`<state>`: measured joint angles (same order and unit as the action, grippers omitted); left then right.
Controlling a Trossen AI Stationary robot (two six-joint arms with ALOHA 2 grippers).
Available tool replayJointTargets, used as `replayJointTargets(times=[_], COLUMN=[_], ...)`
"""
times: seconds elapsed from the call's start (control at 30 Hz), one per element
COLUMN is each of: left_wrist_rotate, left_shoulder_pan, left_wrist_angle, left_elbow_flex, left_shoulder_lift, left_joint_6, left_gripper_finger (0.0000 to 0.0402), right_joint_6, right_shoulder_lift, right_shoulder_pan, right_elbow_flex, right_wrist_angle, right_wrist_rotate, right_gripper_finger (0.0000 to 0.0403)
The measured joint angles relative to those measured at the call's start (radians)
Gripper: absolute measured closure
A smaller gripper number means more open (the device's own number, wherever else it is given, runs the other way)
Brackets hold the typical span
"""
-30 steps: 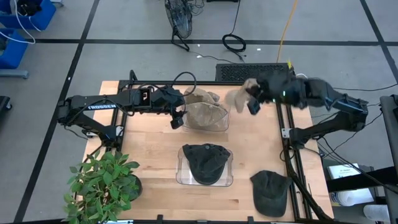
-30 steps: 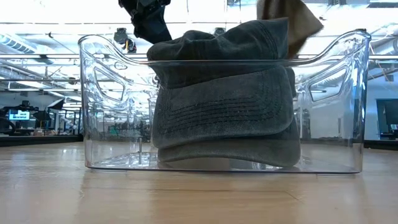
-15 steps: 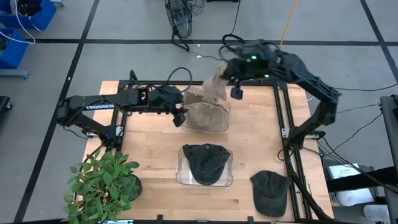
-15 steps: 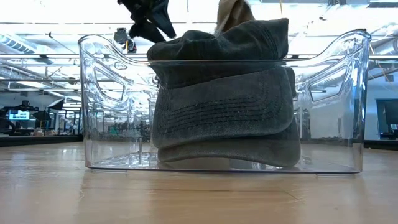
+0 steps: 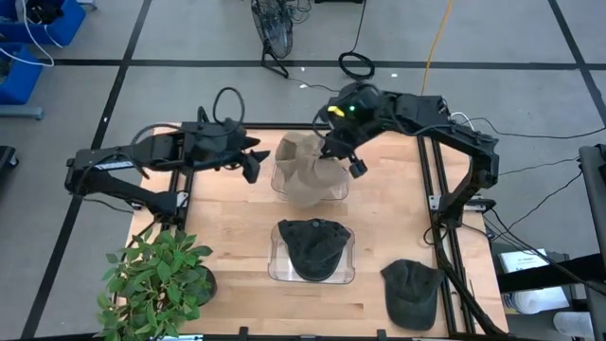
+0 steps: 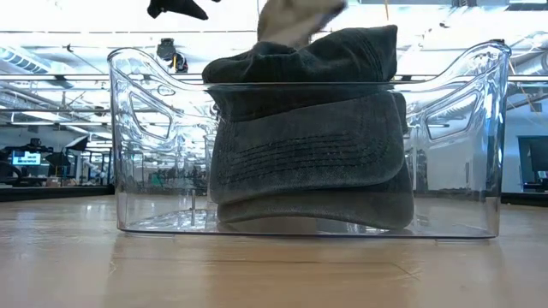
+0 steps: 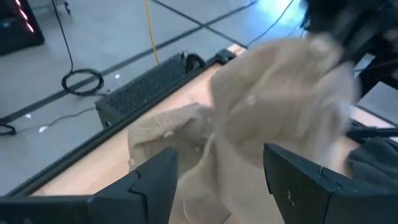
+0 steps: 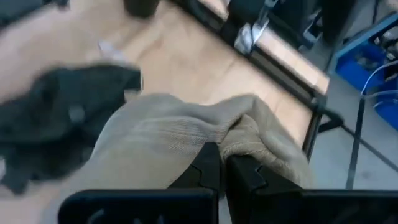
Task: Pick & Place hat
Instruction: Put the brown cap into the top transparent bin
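My right gripper [image 5: 333,150] is shut on a beige hat [image 5: 305,170] and holds it over the far clear bin [image 5: 344,182]. A second beige hat [image 7: 165,134] lies in that bin. My left gripper [image 5: 252,165] stands open just left of the bin, with nothing between its fingers. In its wrist view the held hat [image 7: 280,93] is blurred ahead of it. The near clear bin [image 5: 275,260] holds dark grey hats [image 6: 308,145]. One more dark hat [image 5: 412,289] lies flat on the table at the near right. My right gripper pinches a bunched fold of the beige hat's cloth [image 8: 242,134] between its two shut fingers. The fingers slant down from the far right. The hat hangs slack below them over the far bin; I cannot tell whether it touches the hat underneath.
A potted plant [image 5: 156,279] stands at the near left corner. A black metal frame [image 5: 440,218] runs along the table's right edge. Bare wood lies between the two bins and to the left of the near bin.
My right gripper has swung from the table's far right toward the left with the beige hat, rolling its wrist, and now holds it over the far bin. My left gripper has drawn back from the bin toward the left and risen.
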<state>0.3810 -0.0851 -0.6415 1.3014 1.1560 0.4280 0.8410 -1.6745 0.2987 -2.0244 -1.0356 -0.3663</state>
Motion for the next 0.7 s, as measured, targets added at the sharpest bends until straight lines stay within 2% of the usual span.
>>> replayJointTargets(times=[0.17,0.3,0.4,0.5,0.57,0.7], left_wrist_rotate=[0.021,0.021,0.021,0.018,0.007,-0.049], left_shoulder_pan=[0.01,0.009,0.007,0.006,0.006,0.006], left_wrist_angle=[0.007,0.002,0.015,0.009,0.012,0.012], left_elbow_flex=[0.0,-0.002,0.0,-0.001,0.0,-0.001], left_shoulder_lift=[0.017,0.039,0.052,0.055,0.058,0.062], left_joint_6=[-0.009,-0.033,-0.044,-0.049,-0.05,-0.052], left_gripper_finger=[0.0167,0.0167,0.0167,0.0167,0.0167,0.0167], right_joint_6=[0.046,0.047,0.037,0.015,0.035,0.1], right_shoulder_lift=[0.001,0.0,0.003,-0.001,-0.003,-0.009], right_shoulder_pan=[-0.006,-0.035,-0.047,-0.046,-0.046,-0.043], right_elbow_flex=[0.104,0.119,0.118,0.128,0.167,0.252], right_wrist_angle=[0.125,0.253,0.301,0.24,0.205,0.212], right_wrist_rotate=[0.074,0.073,0.008,-0.05,0.005,0.239], right_gripper_finger=[0.0403,0.0403,0.0403,0.0403,0.0403,0.0403])
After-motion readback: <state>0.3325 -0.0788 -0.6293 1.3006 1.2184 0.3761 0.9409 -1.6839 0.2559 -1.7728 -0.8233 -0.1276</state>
